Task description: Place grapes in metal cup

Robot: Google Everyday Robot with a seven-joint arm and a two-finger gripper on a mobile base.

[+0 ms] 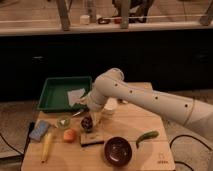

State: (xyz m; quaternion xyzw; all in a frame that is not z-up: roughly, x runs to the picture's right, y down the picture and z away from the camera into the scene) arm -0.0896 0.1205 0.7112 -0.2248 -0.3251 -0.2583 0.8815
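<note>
My gripper [91, 118] hangs at the end of the white arm, low over the table's middle left. Right at its tip is a small dark rounded thing [87, 123], which looks like the grapes. It is just above a flat tan pad [93, 139]. The metal cup does not show apart from this dark shape; the gripper and arm hide the spot. I cannot tell whether the grapes are held or resting.
A green tray [52, 102] with a white paper [76, 95] lies at the back left. A white cup [110, 108] stands behind the gripper. Also on the table: a kiwi half [63, 121], an orange fruit [70, 135], a banana [46, 146], a blue sponge [39, 130], a maroon bowl [118, 150], a green pepper [147, 136].
</note>
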